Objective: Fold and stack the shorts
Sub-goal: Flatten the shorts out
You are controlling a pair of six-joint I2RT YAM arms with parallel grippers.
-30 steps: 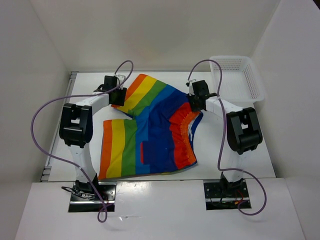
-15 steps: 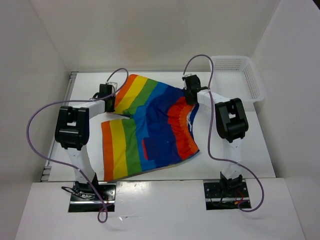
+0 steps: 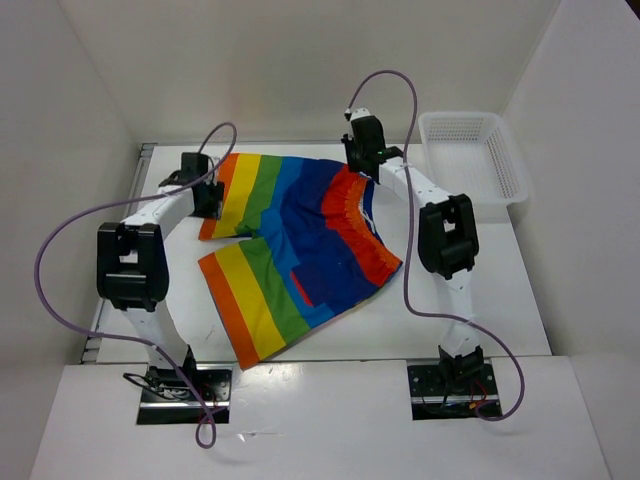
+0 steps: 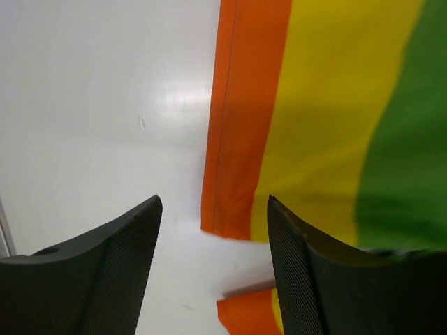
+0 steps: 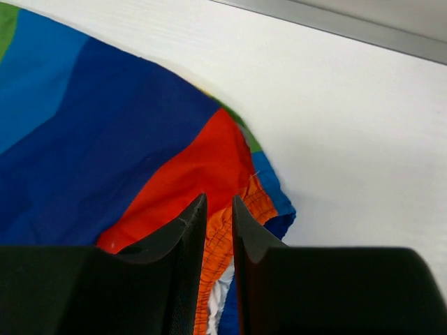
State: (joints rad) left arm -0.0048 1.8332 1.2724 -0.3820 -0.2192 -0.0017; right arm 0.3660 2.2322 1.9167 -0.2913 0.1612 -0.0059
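The rainbow-striped shorts [image 3: 300,250] lie spread on the white table, waistband to the right, both legs to the left. My left gripper [image 3: 207,197] is open over the outer orange hem of the far leg. In the left wrist view its jaws [image 4: 213,202] stand wide apart with the hem [image 4: 237,139] flat on the table beyond them. My right gripper [image 3: 362,167] is at the far end of the orange-red waistband. In the right wrist view its fingers [image 5: 218,201] are nearly closed with the gathered waistband [image 5: 218,241] lying loose below them.
A white mesh basket [image 3: 475,155] stands at the back right corner. White walls close in the table [image 3: 470,290] at the left, back and right. Purple cables loop above both arms.
The right arm moved toward the back of the table and the left arm to the left, and the shorts turned. The left jaws have come off the far leg's hem, which now lies flat. The near leg now lies at a slant.
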